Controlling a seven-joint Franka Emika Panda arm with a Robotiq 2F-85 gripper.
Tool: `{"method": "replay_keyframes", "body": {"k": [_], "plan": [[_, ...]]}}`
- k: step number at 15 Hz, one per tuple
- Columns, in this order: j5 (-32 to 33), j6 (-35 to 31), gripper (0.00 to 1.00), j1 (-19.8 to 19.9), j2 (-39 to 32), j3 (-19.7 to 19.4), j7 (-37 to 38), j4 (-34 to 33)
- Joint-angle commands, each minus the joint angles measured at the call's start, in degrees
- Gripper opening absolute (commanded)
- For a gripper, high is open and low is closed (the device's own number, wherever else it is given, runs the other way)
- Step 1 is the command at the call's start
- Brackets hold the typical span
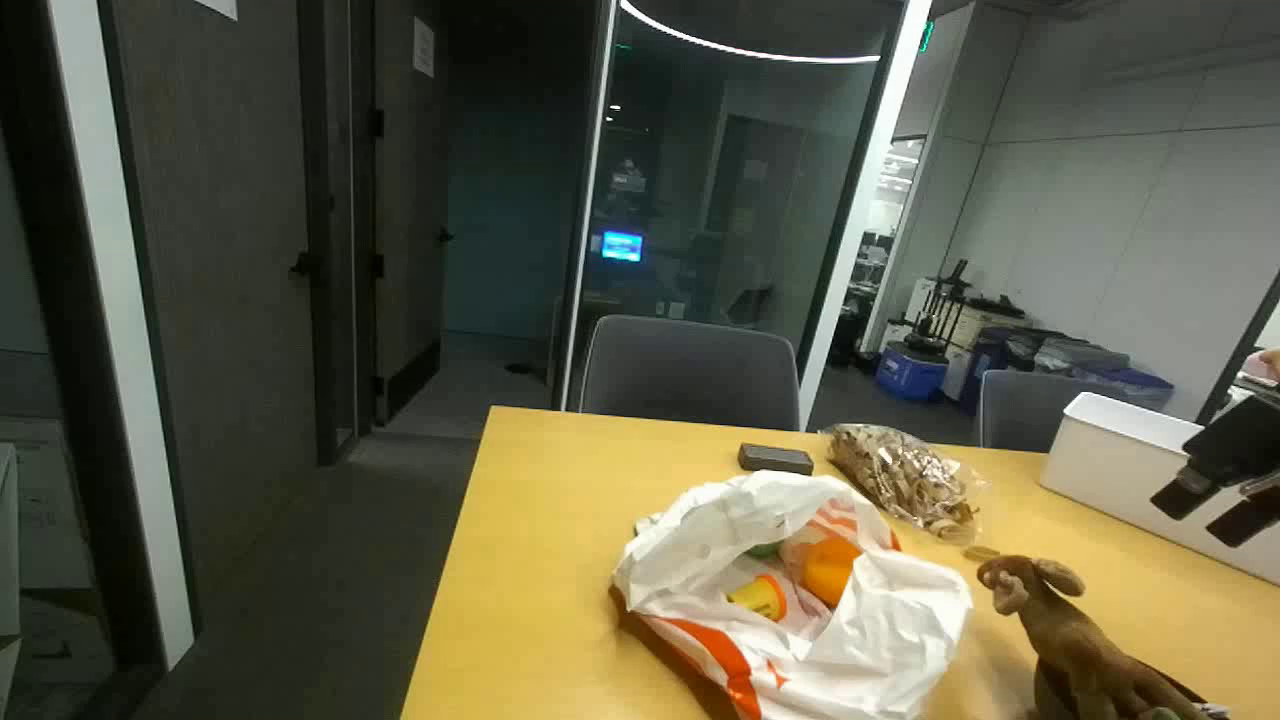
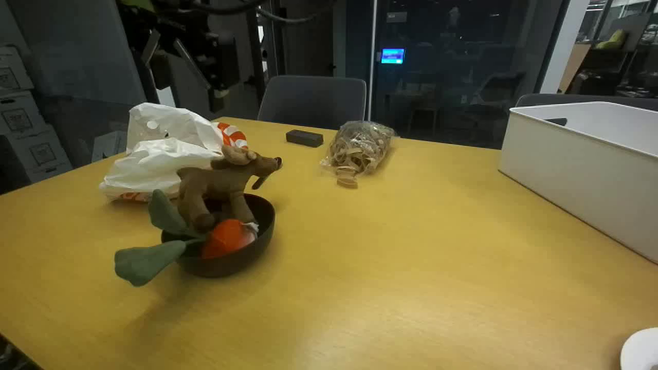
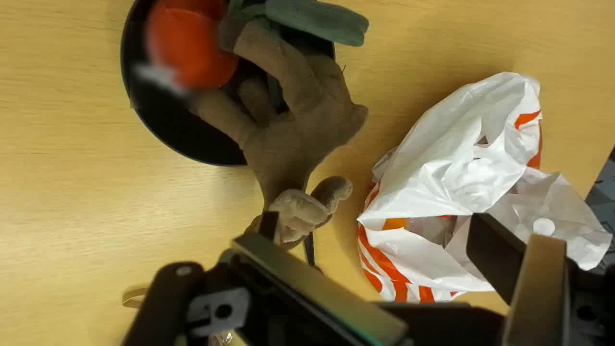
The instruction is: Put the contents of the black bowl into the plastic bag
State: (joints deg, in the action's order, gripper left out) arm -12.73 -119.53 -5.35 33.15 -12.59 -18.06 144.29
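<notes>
The black bowl [image 2: 226, 264] stands on the table and also shows in the wrist view [image 3: 187, 139]. It holds a brown plush moose [image 2: 216, 182] and a red-orange plush vegetable [image 2: 229, 239] with green leaves over the rim. The moose's head reaches past the rim in the wrist view [image 3: 298, 125]. The white plastic bag [image 1: 720, 520] with orange stripes lies open beside the bowl. An orange thing [image 1: 828, 570] and a yellow cup-like thing [image 1: 765, 597] are inside. My gripper [image 3: 379, 235] is open and empty above the table; it also shows in an exterior view [image 2: 185, 87].
A clear bag of tan bands [image 2: 360, 149] and a dark eraser-like block [image 2: 304, 137] lie toward the far edge. A white bin [image 2: 581, 159] stands on the table. A white round thing [image 2: 640, 349] is partly in view. Chairs [image 1: 690, 370] stand behind the table.
</notes>
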Motion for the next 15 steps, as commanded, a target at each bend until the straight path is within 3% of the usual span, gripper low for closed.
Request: {"method": "replay_keyframes", "body": {"k": [1, 15], "plan": [[-0.7, 0.3, 1.00, 1.3, -0.2, 1.1, -0.6, -0.4], [-2.3, -1.2, 1.00, 0.4, -2.9, 2.1, -1.0, 0.0]]}}
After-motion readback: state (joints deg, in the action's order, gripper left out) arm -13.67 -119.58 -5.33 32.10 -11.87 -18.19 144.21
